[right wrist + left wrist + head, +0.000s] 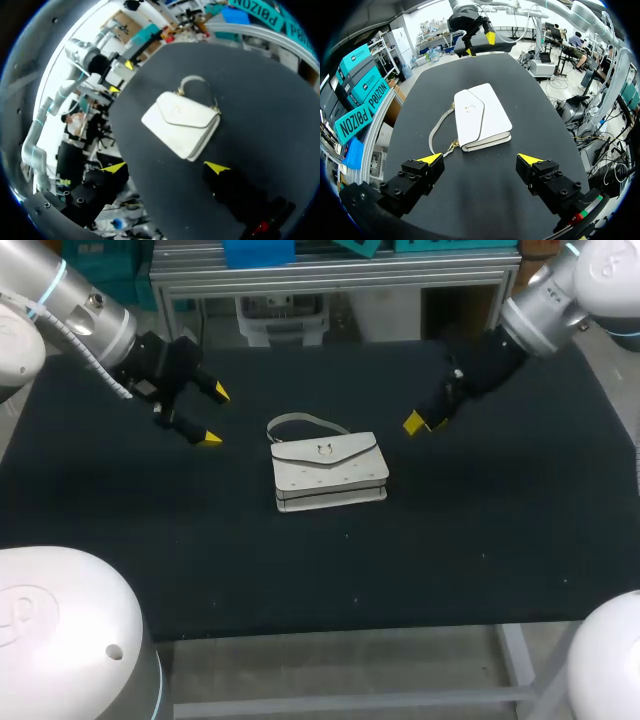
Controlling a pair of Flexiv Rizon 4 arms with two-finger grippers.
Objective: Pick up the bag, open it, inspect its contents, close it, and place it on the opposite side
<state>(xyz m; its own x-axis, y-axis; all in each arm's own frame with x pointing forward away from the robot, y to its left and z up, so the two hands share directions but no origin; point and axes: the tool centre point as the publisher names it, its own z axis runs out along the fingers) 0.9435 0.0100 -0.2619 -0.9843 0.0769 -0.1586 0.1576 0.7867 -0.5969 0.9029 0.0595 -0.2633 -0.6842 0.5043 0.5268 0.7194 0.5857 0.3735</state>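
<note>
A white handbag [330, 472] lies flat in the middle of the black table [500, 540], its flap closed and its strap [300, 421] curled behind it. My left gripper [213, 415] hovers open to the bag's left and holds nothing. My right gripper [425, 424] hovers to the bag's right, also open and holding nothing. In the left wrist view the bag [480, 117] lies just ahead of the open left gripper [480, 159], with the right gripper [480, 42] beyond it. The right wrist view shows the bag [182, 121] ahead of the open right gripper [165, 167], and the left gripper [121, 76] farther off.
Only the bag lies on the table. Its front edge [350, 632] runs in front of the bag, and dark cloth spreads on all sides of it.
</note>
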